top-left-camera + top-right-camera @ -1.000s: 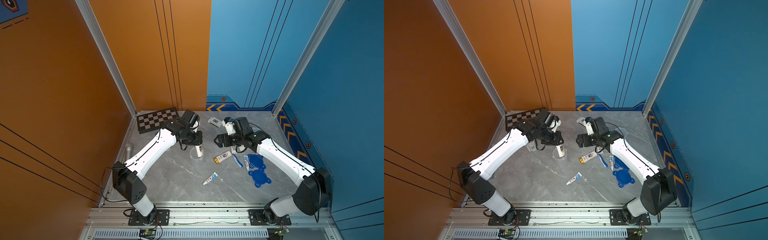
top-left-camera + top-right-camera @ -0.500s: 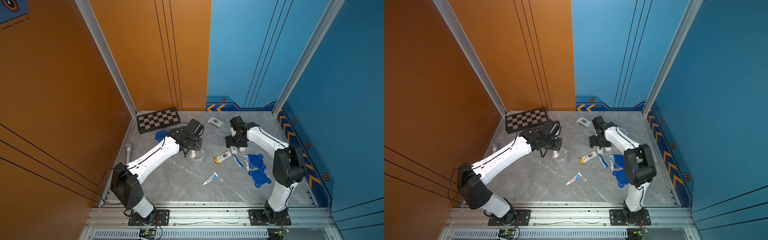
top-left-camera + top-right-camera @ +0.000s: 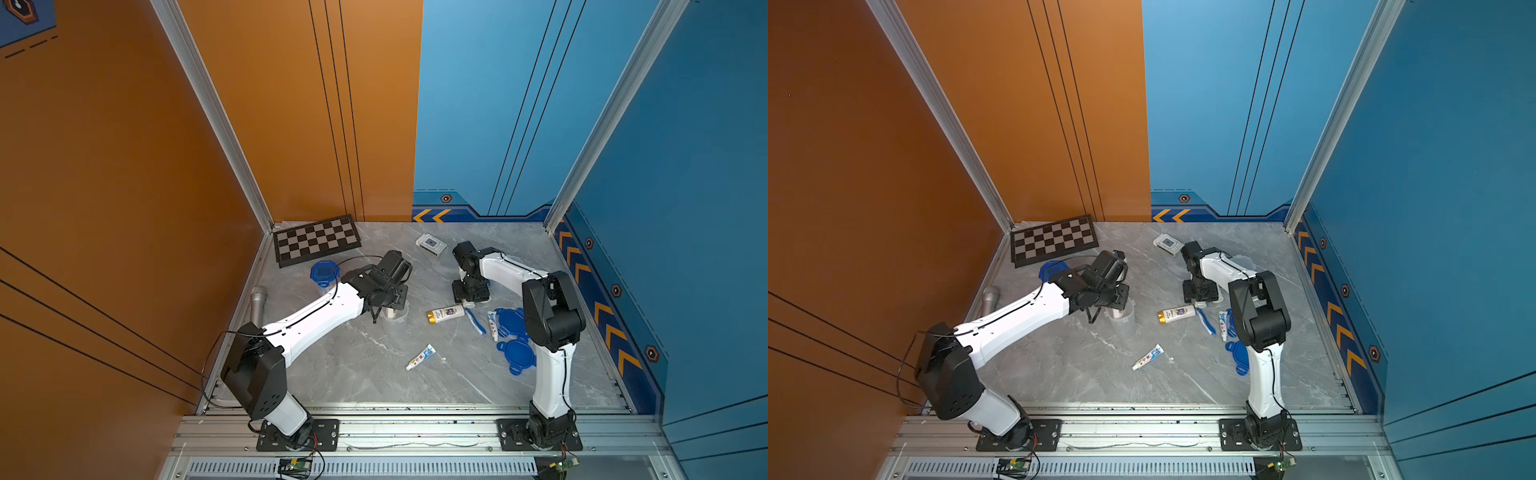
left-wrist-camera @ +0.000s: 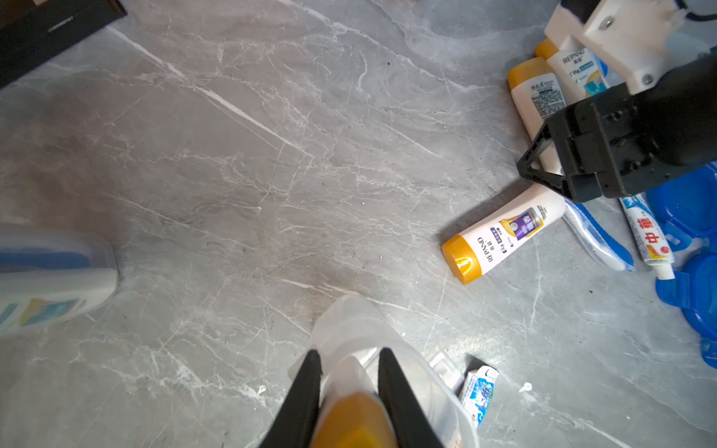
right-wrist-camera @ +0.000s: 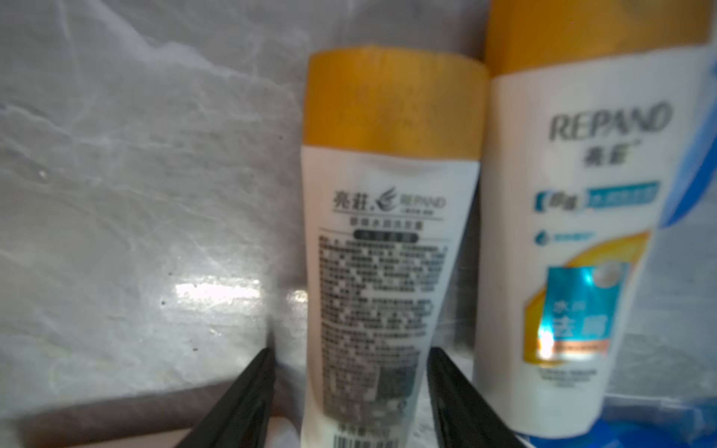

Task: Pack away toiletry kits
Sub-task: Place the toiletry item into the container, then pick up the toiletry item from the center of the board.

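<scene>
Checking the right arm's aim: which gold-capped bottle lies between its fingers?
The bottle showing its fine-print back label, between the right gripper fingers; the teal-labelled bottle lies beside it, outside them.

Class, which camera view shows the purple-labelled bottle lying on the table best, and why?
The left wrist view: the purple-labelled bottle lies close and nearly whole, label readable. Both top views show it whole but tiny, label unreadable. The right wrist view shows two other bottles, not it.

Left fingers (image 4: 306, 391): you are pinching a gold-capped bottle (image 4: 355, 421). Right fingers (image 5: 248, 391): you are holding them spread astride a second bottle (image 5: 384, 271).
</scene>
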